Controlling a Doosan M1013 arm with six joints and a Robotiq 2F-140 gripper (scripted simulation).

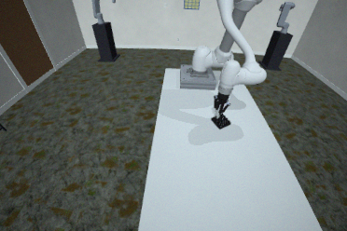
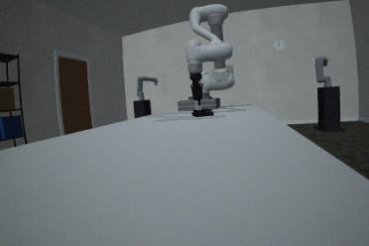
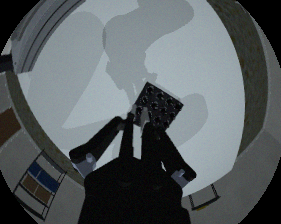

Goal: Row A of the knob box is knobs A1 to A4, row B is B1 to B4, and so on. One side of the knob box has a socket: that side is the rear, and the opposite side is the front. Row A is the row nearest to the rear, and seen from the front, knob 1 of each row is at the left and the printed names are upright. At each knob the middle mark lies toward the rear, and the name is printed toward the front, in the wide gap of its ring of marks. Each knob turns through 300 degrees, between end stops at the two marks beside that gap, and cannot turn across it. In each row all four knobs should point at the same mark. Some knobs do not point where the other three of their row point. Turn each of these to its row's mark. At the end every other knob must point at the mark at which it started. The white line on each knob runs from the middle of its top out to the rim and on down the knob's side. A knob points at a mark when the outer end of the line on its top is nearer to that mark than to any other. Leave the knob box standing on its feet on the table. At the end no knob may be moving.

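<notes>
The knob box (image 1: 218, 125) (image 2: 203, 113) (image 3: 164, 101) is a small black block on the white table. In the wrist view it is turned at an angle, with rows of dark round knobs on top. The lines, marks and names are too small to read. My gripper (image 1: 217, 115) (image 2: 199, 103) (image 3: 138, 110) points down over the edge of the box nearest the fingers in the wrist view. Its fingertips are a narrow gap apart, with a knob at the box's left corner between them. The fingers hide part of the box and some knobs. The socket cannot be made out.
The white table (image 1: 205, 180) (image 2: 188, 177) (image 3: 211, 70) carries the arm's grey base (image 1: 198, 82) behind the box. Shadows of the arm lie around the box. Two small arms on dark pedestals (image 1: 104, 42) (image 2: 328, 109) stand off the table on the floor.
</notes>
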